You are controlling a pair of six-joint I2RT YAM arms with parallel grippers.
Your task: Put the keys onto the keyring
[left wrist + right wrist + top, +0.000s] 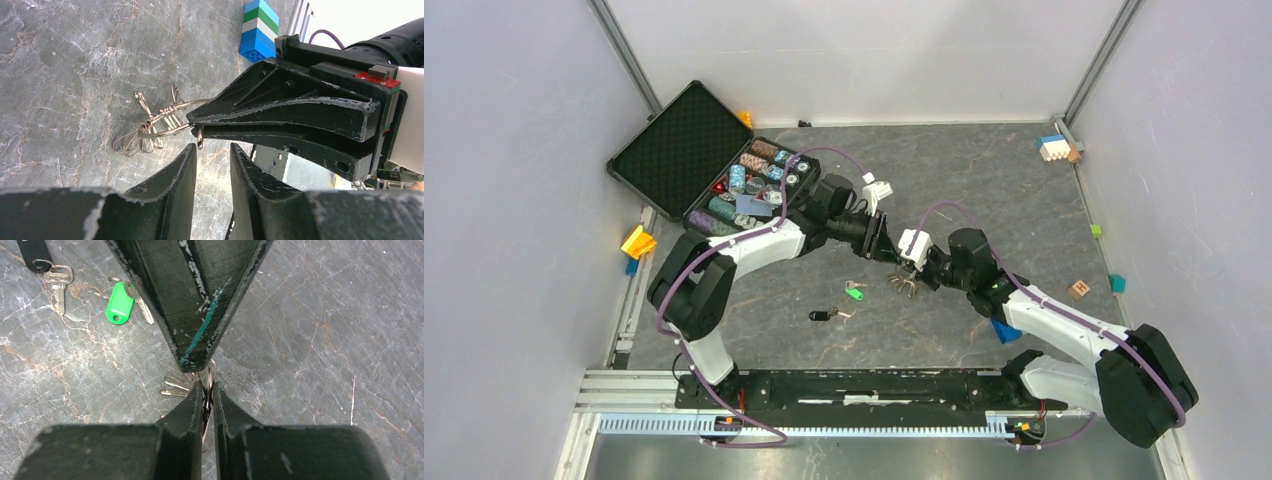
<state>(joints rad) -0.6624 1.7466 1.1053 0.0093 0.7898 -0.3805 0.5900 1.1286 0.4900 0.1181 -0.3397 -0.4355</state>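
The right arm (1064, 325) reached toward the middle of the grey marbled surface (1024, 200). The right jaws were clenched on the thin wire of the keyring (159, 122), which stuck out from their tips low over the surface, its bunch of empty wire clips fanned out beyond; whether those clips rested on the surface could not be told.

The left arm (744, 245) came in from the opposite side, so that the two sets of jaws met nearly tip to tip. The left jaws stood released, a clear gap between them and nothing grasped; their tips lay just beside the bit of ring held by the right jaws, though contact could not be made out.

The green-tagged key (120, 302) lay flat on the surface near the keyring but apart from it, on the left arm's side. The black-tagged key (59, 282) lay a little further off, nearer the arms' bases; neither was on the keyring.

At the far left corner an open black case (679, 150) held rows of poker chips (749, 180). A stack of blue, green and white bricks (257, 27) stood on the surface well beyond the ring; a yellow block (637, 240) and a wooden cube (1079, 289) sat near the surface's edges.
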